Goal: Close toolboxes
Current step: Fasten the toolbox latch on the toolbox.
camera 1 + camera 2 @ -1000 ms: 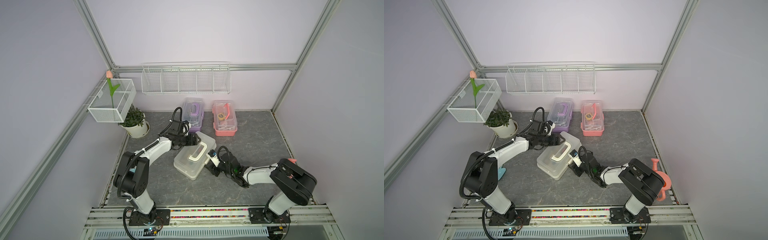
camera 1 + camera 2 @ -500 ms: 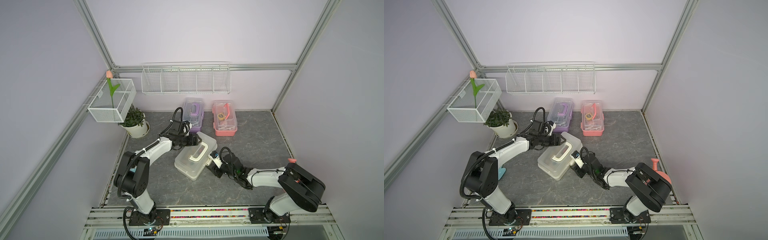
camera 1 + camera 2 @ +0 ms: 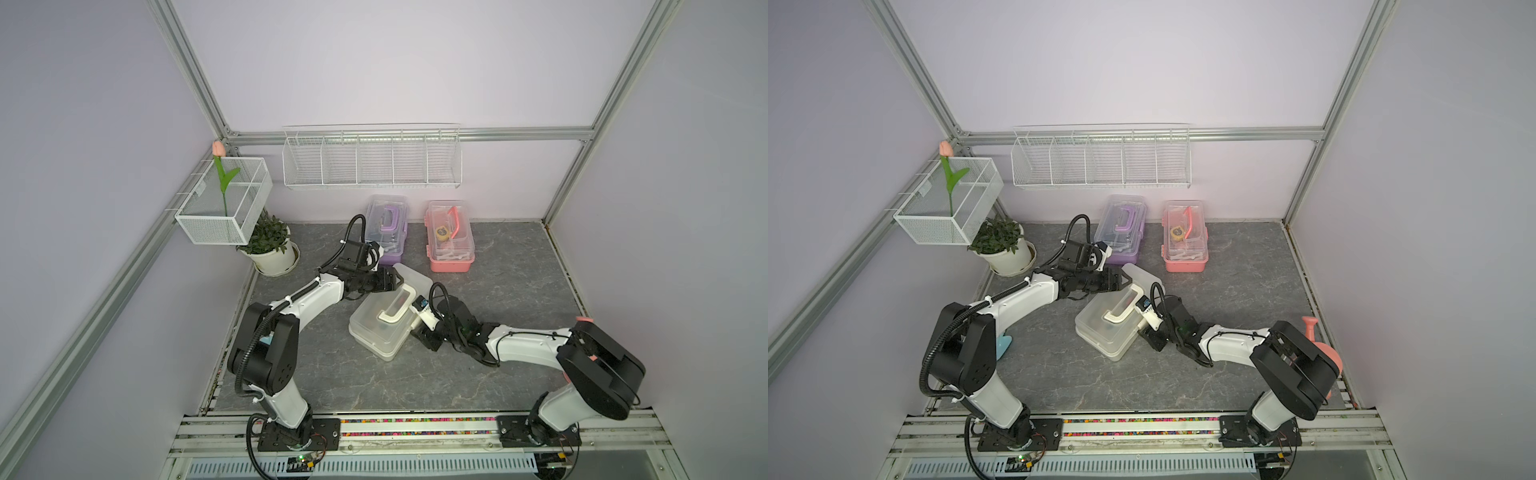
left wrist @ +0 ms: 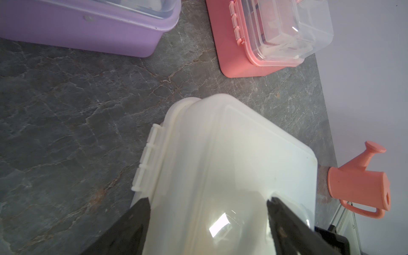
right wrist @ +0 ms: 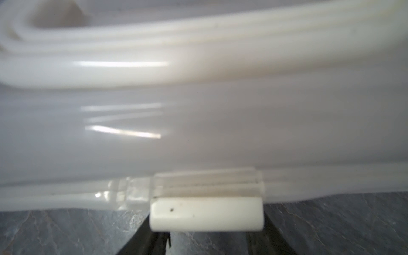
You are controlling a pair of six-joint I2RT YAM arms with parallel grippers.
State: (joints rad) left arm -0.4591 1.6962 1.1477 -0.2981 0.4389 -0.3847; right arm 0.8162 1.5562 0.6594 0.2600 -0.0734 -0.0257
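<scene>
Pincers: left gripper [image 4: 208,200] wide astride white toolbox [image 4: 231,143] far edge; right gripper [image 5: 208,238] part-open at latch [image 5: 206,213], perhaps touching.

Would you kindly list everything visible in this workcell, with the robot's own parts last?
white toolbox: one, white with clear lid, mid-table, askew
purple toolbox: one, purple base, by back wall
pink toolbox: one, pink base, beside the purple one
long wire basket: one, white, on back wall
mesh basket: one, white, on the robot's left wall
tulip: one, pink, in mesh basket
potted plant: one, green, white pot, under mesh basket
watering can: one, pink, table's right edge
left gripper: black, open over white toolbox
right gripper: black, at its latch
</scene>
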